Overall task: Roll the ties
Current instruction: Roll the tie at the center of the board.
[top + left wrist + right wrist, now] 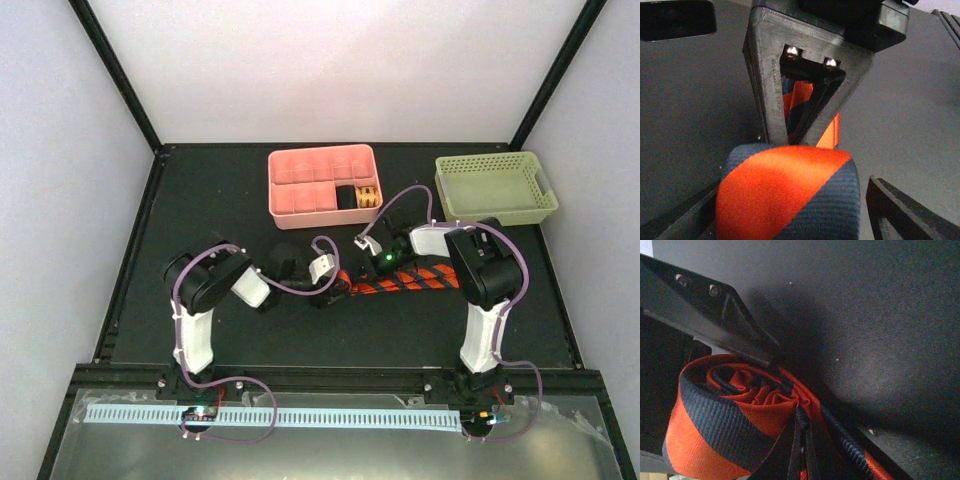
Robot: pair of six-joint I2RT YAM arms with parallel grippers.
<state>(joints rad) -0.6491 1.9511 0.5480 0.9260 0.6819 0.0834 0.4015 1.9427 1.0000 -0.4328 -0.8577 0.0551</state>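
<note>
**A:** Where the two arms meet at mid-desk, what is listed?

**B:** Item one: tie (405,280), orange-red with navy diagonals, partly wound. The roll (735,415) sits at its left end. The unwound length lies flat on the desk (250,200).

**A:** Long axis?

**B:** Left to right across the desk. The loose length runs away from the roll and ends near the right arm.

**A:** Left end effector (792,187)?

**B:** Spread, one finger on either side of the roll. A sliver of gap shows at one finger, so it straddles the roll rather than clamps it. By my reading it grips nothing.

**A:** Right end effector (360,272)?

**B:** It reaches in from the loose-length side. Its thin dark fingertips meet on the strip beside the roll. It looks pinched closed on the fabric, and both fingers are plainly seen.

**A:** Nearer arm?

**B:** Neither; both are at the roll. All the remaining fabric lies to the right of it. Judgement: further winding would have to travel rightward along that axis.
</note>
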